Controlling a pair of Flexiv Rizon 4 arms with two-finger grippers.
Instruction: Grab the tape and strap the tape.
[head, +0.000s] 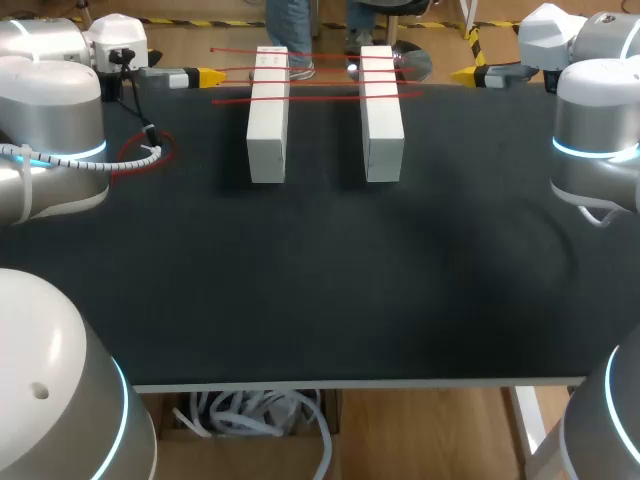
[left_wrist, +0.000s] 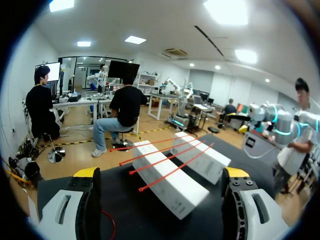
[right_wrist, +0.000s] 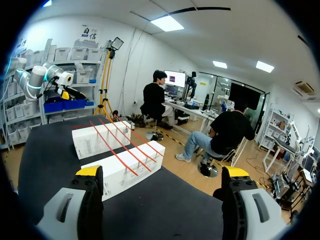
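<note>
we seem to be at the grabbing step, with nothing picked up yet. our left end effector (head: 210, 77) hangs by the tabletop's far left corner, fingers wide apart and empty; our right end effector (head: 468, 74) hangs at the far right corner, equally wide and empty. a thin loop of red cable (head: 170, 152) lies near the left edge, partly hidden by our left arm. two white boxes (head: 268, 115) sit by the far edge with red strips (head: 315, 83) across them. next, we judge, the left arm must move toward the boxes and close on a red strip.
</note>
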